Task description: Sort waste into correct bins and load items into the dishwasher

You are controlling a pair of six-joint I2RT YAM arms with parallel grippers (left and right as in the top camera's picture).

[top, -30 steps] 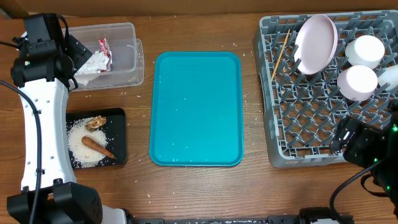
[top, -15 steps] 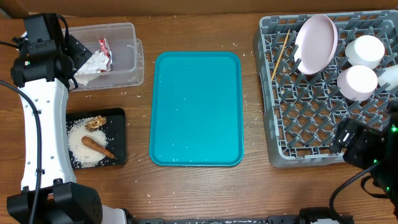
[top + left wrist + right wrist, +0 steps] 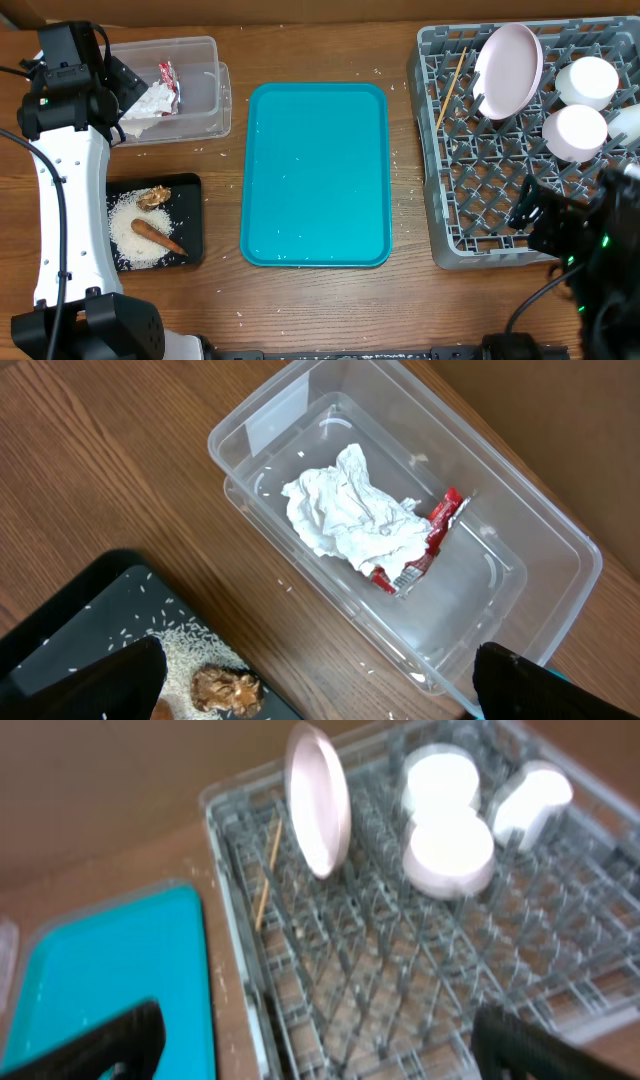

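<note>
Looking far right, you find the large round light pink plate (image 3: 510,65) standing on edge in the grey pegged plastic rack (image 3: 490,200): likely stiff, slick, breakable; pinch its rim. Left hand (image 3: 320,695) and right hand (image 3: 318,1045) hang released.

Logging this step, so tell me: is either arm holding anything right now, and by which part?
Nothing is held. The left gripper, above the tub, and the right gripper, above the rack, both have open, empty jaws.

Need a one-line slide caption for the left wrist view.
Crumpled napkin and red wrapper inside clear tub, black tray with rice beside it.
</note>
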